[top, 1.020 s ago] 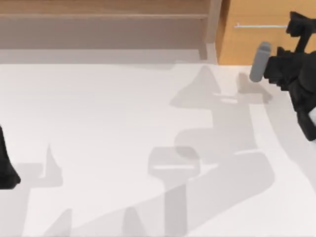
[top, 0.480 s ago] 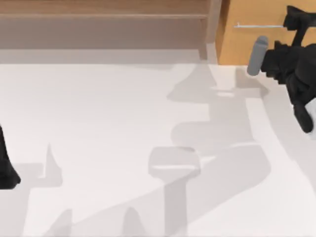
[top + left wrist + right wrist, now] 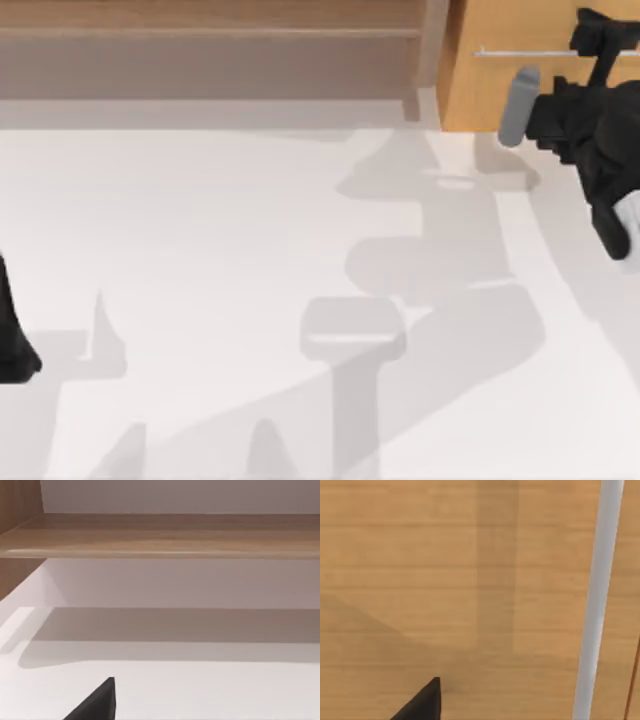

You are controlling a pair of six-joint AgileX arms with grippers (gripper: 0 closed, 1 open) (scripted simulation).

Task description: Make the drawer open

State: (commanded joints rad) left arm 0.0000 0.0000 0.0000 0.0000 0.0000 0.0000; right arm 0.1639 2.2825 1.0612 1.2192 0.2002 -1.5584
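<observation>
None of the opening is done, by the look of it: the orange-tan wooden drawer with a flat front [image 3: 545,80] sits at about one o'clock on the table in the top view, its face flush and no white inside on show; I judge the reach finished or nearly so, with the grip and the whole pull left. The right gripper [image 3: 592,40], black and blocky, is right at the thin horizontal silver bar handle [image 3: 520,52], at that bar's three-o'clock end; whether its fingers are spread or closed on the bar I cannot tell. The right wrist view looks straight at the drawer front, close up; fine wood grain runs across it, matte and smooth, and the bar [image 3: 597,600] is a slim pale metal rod standing off the wood, which should take a pinch well. The left gripper [image 3: 15,340] is parked near nine o'clock at the table's edge, idle; its finger state cannot be told either. The long brown-grey shelf unit [image 3: 210,50] runs along twelve o'clock, a plain straight-edged board over a shadowed recess; the white table [image 3: 200,250] is flat, smooth and marked by soft grey shadows.
</observation>
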